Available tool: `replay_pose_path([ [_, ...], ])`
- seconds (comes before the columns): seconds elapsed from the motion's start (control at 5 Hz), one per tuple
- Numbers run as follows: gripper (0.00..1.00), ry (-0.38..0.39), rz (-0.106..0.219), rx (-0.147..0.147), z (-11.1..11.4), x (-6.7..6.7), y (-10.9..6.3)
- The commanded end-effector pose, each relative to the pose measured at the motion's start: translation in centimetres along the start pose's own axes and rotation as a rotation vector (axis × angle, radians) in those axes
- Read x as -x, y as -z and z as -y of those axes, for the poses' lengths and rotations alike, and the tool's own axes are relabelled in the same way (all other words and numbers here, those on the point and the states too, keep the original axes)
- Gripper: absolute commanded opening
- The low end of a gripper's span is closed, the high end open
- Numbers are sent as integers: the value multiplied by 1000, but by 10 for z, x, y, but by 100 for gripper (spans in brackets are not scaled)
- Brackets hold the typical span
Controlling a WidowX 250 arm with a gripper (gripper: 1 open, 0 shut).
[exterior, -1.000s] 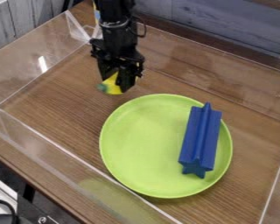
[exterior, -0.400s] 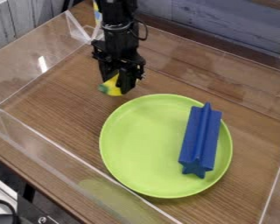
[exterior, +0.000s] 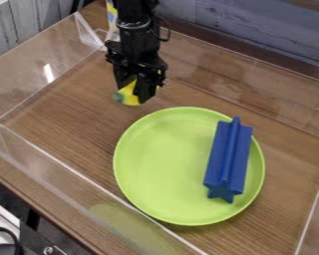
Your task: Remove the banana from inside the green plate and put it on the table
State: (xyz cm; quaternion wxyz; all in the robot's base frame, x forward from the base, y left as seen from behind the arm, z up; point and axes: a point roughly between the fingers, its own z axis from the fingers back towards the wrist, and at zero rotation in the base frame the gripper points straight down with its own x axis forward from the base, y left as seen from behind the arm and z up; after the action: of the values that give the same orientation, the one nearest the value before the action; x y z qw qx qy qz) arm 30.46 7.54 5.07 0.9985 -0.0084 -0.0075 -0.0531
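Looks like we're in some kind of robotics lab or test bench setup: a black robot arm [exterior: 135,38] with exposed joints over a wood-grain tabletop [exterior: 67,112], clear acrylic walls [exterior: 72,177] round the edge, and dark cabling [exterior: 5,237] down in the corner.

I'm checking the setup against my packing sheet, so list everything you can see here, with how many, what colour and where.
Plate: one, lime green, on the table
Block: one, long, blue, lying on the right part of the plate
Banana: one, yellow with a greenish tip, at the gripper, beyond the plate's far left edge
Table: one, brown wood grain, beneath the plate
Walls: clear, along the table's edges
Cable: dark, bottom left corner, outside the wall
Robot arm: one, black, coming in from the top
Gripper: one, black, at the arm's lower end, around the banana
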Motion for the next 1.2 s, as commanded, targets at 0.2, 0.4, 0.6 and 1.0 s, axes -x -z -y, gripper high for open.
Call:
replay_pose_path([
  [0.2, 0, 7, 59, -25, -9, -11, -9],
  [0.4, 0, 5, 55, -22, -12, -15, -3],
  [0.6, 0, 2, 52, -19, -14, -17, 1],
  [1.0, 0, -9, 47, -12, -17, -19, 7],
])
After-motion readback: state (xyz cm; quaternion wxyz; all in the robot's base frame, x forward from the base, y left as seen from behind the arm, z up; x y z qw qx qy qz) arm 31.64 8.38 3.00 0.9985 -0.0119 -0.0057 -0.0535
